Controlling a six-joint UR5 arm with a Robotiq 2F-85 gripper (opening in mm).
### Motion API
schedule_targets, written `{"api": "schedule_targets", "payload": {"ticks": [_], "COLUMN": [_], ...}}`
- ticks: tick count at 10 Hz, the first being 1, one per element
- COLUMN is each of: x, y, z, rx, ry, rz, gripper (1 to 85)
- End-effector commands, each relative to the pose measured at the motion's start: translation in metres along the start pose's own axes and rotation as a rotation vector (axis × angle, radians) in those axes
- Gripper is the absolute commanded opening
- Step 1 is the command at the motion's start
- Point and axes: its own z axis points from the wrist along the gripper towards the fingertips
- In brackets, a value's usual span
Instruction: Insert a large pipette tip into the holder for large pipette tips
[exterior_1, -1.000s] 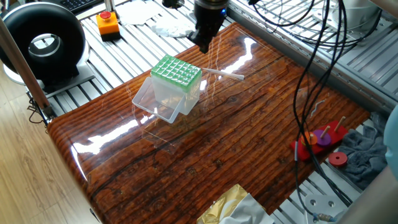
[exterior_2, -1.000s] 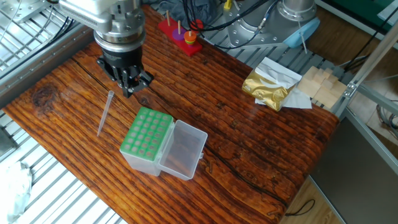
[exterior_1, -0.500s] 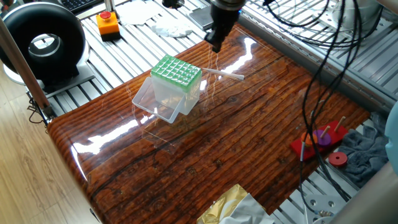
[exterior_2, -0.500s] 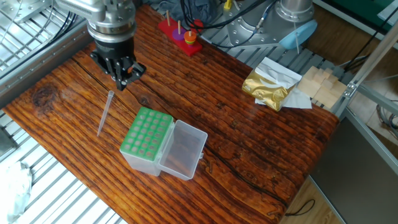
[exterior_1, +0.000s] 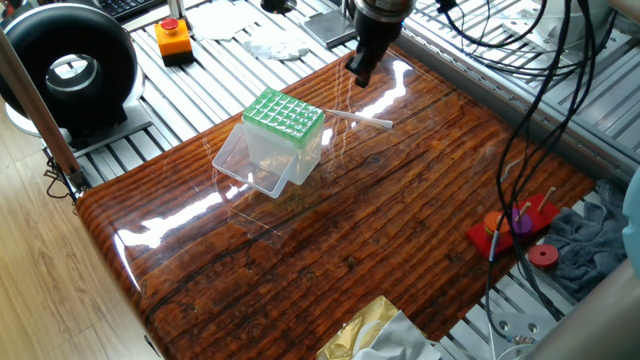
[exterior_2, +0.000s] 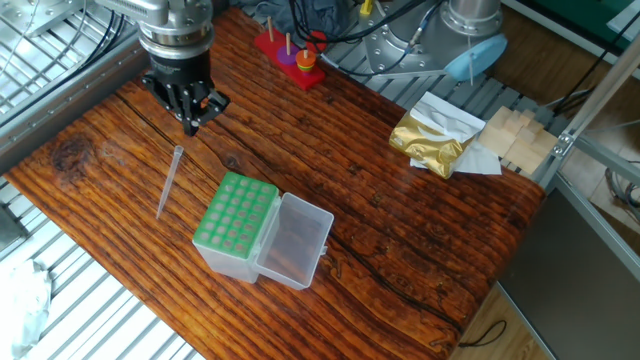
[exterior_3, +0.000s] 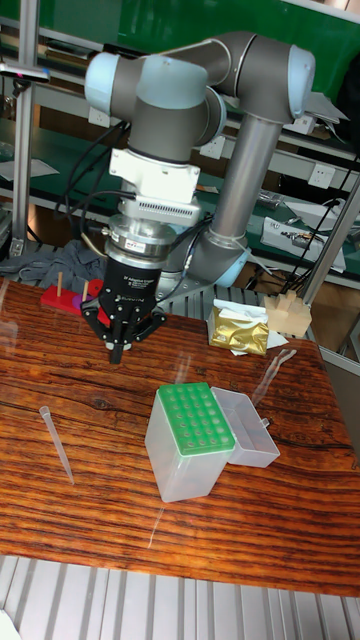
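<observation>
Near table's edge: pipette tip (exterior_2: 169, 182) lies flat, just below closed, empty gripper (exterior_2: 192, 124) | green-topped holder (exterior_2: 236, 225) beside it, nothing between.

The table (exterior_1: 400, 200) is dark, strongly grained wood with a glossy varnish that throws back bright glare. The box (exterior_2: 245, 228) is clear, smooth plastic with a shiny green plastic top. The pipette tip (exterior_3: 55, 441) is translucent plastic. A crumpled packet (exterior_2: 432, 140) looks like shiny gold foil.
</observation>
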Motion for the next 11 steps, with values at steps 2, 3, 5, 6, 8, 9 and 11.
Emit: {"api": "schedule_targets", "payload": {"ticks": [2, 3, 5, 6, 8, 9, 11], "x": [-0.006, -0.012, -0.023, -0.026, -0.026, -0.021, -0.019], "y": [0.01, 0.02, 0.027, 0.029, 0.033, 0.032, 0.036], "z": [0.002, -0.003, -0.009, -0.014, -0.021, -0.021, -0.016], "rx": [-0.036, -0.05, -0.023, 0.012, 0.044, 0.043, 0.013], "ry": [-0.013, -0.012, 0.005, 0.031, 0.065, 0.083, 0.089], "rz": [-0.025, -0.03, -0.044, -0.048, -0.04, -0.049, -0.046], "gripper": [1.0, 1.0, 1.0, 1.0, 1.0, 1.0, 1.0]}}
